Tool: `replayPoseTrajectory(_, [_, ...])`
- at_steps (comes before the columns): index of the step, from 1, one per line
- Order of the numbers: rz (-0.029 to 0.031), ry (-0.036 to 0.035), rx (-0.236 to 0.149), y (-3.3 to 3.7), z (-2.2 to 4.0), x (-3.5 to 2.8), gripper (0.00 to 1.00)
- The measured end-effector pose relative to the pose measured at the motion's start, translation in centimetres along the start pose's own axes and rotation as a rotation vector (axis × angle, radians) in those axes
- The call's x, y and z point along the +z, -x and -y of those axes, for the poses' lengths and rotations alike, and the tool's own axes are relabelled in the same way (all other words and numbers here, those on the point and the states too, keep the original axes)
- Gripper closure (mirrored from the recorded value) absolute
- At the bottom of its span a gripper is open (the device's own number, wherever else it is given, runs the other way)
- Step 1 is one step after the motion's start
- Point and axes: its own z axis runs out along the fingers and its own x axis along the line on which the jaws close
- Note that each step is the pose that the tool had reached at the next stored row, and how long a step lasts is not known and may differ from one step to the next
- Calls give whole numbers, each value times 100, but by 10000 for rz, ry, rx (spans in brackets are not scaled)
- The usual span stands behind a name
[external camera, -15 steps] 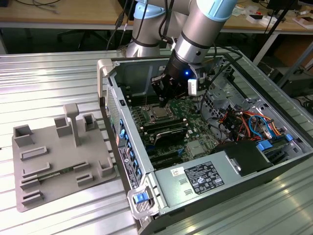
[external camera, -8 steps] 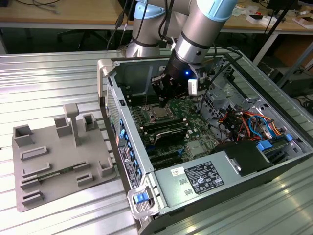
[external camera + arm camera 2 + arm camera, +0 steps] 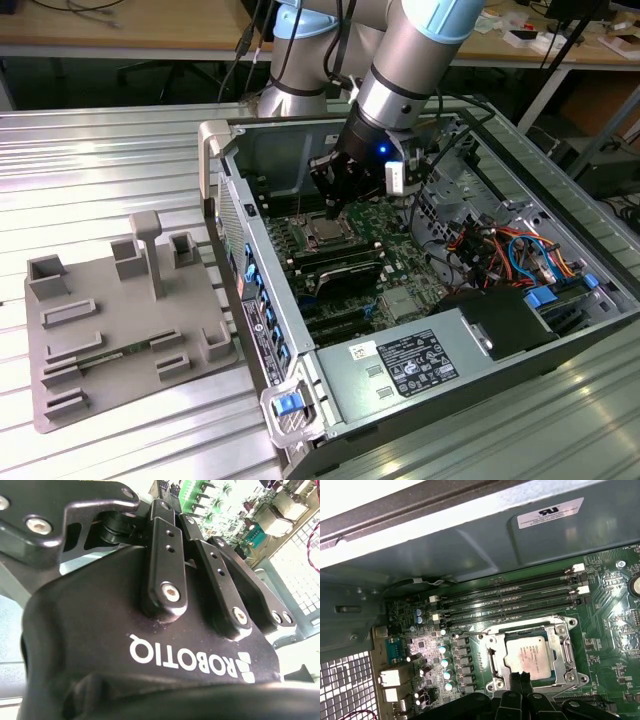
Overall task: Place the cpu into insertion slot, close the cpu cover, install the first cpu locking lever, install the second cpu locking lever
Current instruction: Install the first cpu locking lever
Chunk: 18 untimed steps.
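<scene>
Exterior view shows the gripper (image 3: 332,208) just at 12 o'clock of the cpu (image 3: 326,236), closed and holding nothing.

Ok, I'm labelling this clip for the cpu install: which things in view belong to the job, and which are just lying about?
Job:
cpu, seated
cpu cover, framing it
gripper, by the cpu's edge

Lying about:
memory slots
power supply
coloured cables
grey fixture tray, outside the case
</scene>
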Motion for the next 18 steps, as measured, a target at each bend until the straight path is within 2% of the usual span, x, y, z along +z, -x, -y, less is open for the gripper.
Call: replayPoseTrajectory(18, [-11, 1, -324, 0, 0, -1, 89])
